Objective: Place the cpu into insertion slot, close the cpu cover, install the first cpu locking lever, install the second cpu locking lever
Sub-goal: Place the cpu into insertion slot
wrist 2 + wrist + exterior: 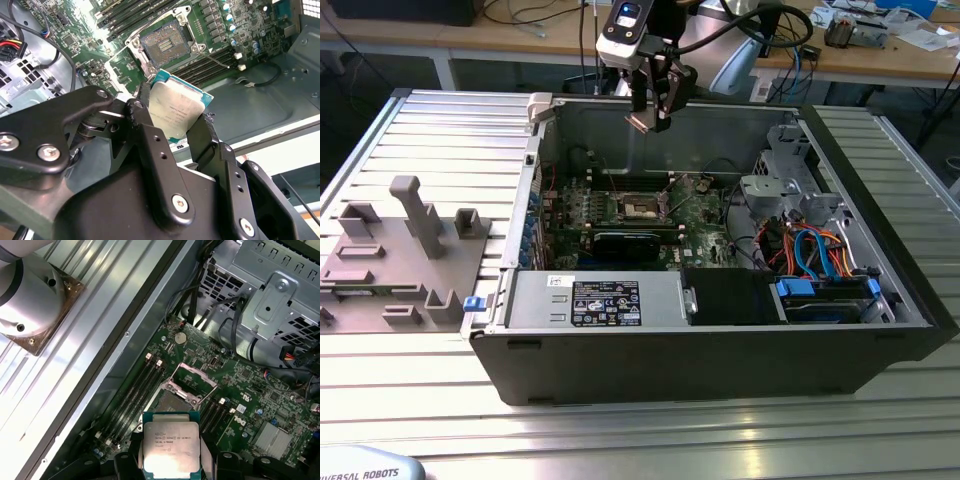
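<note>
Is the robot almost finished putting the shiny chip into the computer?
Not yet, it's near the start. Picking up is done: the gripper holds the cpu in the air above the board. The insertion slot is empty and the cpu cover stands open, so placing, closing and both levers are not yet done.

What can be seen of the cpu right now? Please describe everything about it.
The cpu is a thin square chip: a silvery metal face with print, set on a green base that shows as a rim. The gripper is shut on it, one finger on each of two opposite edges. In both wrist views it hangs in the air above the green board, apart from the insertion slot, which lies open with the cpu cover raised.
</note>
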Motion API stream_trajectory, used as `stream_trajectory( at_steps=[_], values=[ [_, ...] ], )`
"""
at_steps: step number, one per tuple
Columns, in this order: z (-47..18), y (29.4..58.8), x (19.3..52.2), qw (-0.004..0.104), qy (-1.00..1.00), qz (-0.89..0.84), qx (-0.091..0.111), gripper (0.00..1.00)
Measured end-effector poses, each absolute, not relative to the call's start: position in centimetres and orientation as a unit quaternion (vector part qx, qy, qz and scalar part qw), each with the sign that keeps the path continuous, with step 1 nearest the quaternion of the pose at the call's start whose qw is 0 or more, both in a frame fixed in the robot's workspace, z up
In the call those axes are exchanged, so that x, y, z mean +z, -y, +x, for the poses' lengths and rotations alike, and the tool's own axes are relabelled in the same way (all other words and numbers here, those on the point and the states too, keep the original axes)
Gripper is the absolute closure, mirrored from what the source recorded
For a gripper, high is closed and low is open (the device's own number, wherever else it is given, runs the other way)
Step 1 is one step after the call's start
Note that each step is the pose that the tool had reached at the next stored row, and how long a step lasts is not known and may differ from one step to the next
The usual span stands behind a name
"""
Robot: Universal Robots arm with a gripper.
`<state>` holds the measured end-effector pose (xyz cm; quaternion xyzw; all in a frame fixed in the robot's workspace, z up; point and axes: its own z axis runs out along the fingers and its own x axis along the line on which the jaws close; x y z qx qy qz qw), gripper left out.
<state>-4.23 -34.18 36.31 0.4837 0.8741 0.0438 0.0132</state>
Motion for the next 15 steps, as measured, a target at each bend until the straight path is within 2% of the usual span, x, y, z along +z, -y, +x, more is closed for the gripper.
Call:
stream_trajectory(
  at_steps=[15],
  values=[
    [-4.23,34.18,36.32,0.013,-0.871,0.489,0.044,0.46]
  ],
)
